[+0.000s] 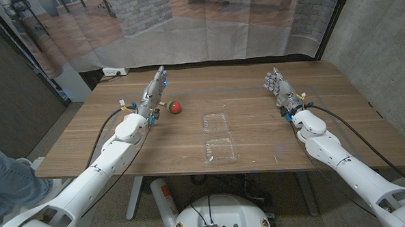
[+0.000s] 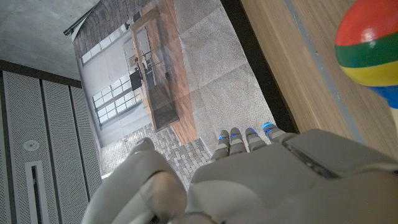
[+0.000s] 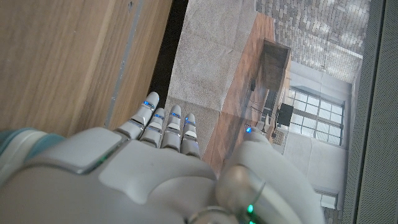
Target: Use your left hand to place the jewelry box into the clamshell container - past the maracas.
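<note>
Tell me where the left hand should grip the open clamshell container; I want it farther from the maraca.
Pinch the thin rim on the left side of the clamshell container's near half, coming from the left hand's side. It lies open and flat, both trays shallow, so probably only the rim offers a hold.

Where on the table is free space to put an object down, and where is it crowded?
Bare wood lies between the clamshell container and the right hand, and along the near edge left of the container. It is tighter by the left hand, where the maraca lies close.
</note>
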You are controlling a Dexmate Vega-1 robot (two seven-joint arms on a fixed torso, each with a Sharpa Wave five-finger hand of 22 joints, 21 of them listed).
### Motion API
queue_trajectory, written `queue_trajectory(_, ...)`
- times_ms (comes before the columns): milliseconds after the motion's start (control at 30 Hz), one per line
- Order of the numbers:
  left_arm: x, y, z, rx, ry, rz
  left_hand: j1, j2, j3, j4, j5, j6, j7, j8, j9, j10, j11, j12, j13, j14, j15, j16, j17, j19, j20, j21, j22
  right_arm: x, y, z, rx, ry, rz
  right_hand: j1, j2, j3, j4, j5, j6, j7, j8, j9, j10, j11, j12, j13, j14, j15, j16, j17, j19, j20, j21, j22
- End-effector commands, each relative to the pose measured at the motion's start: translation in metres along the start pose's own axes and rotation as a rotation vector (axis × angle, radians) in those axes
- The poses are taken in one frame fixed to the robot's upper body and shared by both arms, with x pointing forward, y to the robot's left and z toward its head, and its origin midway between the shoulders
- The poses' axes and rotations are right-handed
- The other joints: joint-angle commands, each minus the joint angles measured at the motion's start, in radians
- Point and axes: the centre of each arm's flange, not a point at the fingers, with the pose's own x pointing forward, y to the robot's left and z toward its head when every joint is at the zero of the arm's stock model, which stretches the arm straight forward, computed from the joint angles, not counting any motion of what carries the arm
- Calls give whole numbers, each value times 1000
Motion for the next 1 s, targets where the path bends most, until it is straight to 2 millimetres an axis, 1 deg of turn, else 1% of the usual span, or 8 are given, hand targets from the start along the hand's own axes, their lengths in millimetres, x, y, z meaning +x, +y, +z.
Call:
queue_trajectory(33,-17,4,10,45,-37,11,5,6,0,-5,7,6,0,6,2,7,-2,5,3,5,2,5,3,-8,2,-6,3,0,-1,0,1,-1,0,3,6,0,-5,3,6,-6,2,5,7,1,1,3,9,3,1,2,6,-9,-5,4)
queue_trajectory(467,-37,16,15,97,-39,40,8,8,-2,-6,7,16,0,8,2,15,-1,6,3,10,0,6,3,-5,2,-8,3,1,1,1,0,1,7,2,7,-2,-6,2,7,-6,2,5,9,-1,1,3,12,3,1,2,8,-8,-11,4)
queue_trajectory(567,-42,19,16,111,-35,44,9,9,-3,-6,7,16,-1,8,2,16,-5,6,3,11,0,6,3,-5,3,-8,3,2,3,2,1,-2,10,2,7,-2,-7,2,7,-8,2,5,9,-1,1,3,12,2,1,2,8,-8,-13,4)
queue_trajectory(867,-51,21,17,127,-24,43,11,11,-4,-7,8,19,-1,7,3,21,-2,7,3,16,0,6,3,-2,2,-10,3,1,6,1,0,5,16,1,8,-3,-8,2,8,-8,3,5,11,-3,1,3,13,2,1,2,10,-7,-17,4)
queue_trajectory(1000,-54,21,17,135,-15,43,11,11,-4,-8,8,21,-1,7,3,22,-1,7,3,16,1,6,3,-1,2,-10,3,0,6,0,1,7,16,1,8,-3,-8,2,7,-8,2,5,12,0,1,3,14,2,1,2,10,-7,-19,4)
